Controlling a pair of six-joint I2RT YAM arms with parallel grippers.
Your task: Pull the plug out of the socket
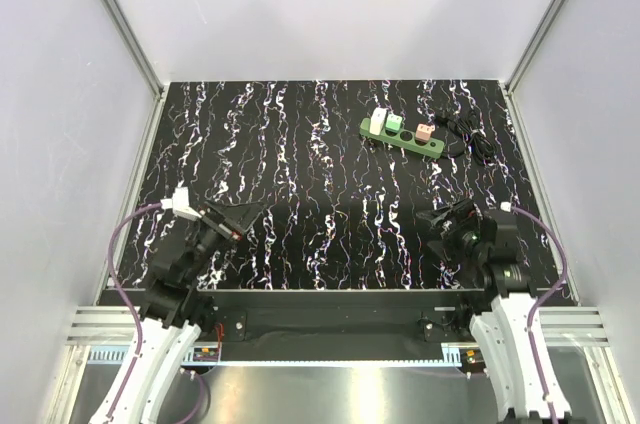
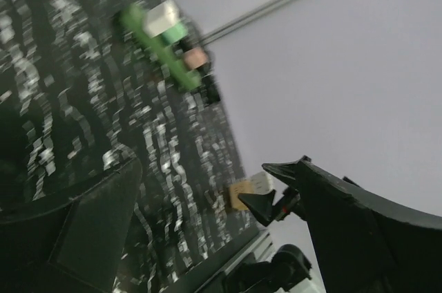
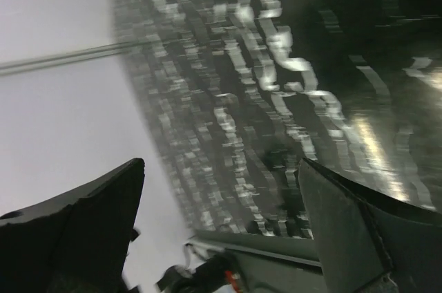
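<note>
Top view, socket: the socket is a long green strip lying flat and askew on the far right part of the table, well apart from both arms.
Top view, plugs: a white plug sits at the strip's left end, a pale green plug is just beside it, and a pink plug is near the right end. One hole between them is bare. Which plug is meant cannot be told.
Top view, cord: the black cord lies bunched at the strip's right end.
Top view, tools: the left gripper and right gripper hover near the table's front edge with nothing between their jaws.
Left wrist view, tool: the left gripper has its jaws spread wide and holds nothing.
Left wrist view, target: the strip is far ahead and blurred, with the white plug on top.
Right wrist view, tool: the right gripper is fully spread and empty. The strip is not in view, only the table.
Handling, judged: the plugs are rigid, smooth plastic, small and light, and held in by friction.
Grip point, judged: pinch the plug body on its two flat sides, above the strip.
Risk, judged: the strip is light and would probably lift with the plug, so the other gripper should pin the green body down.
</note>
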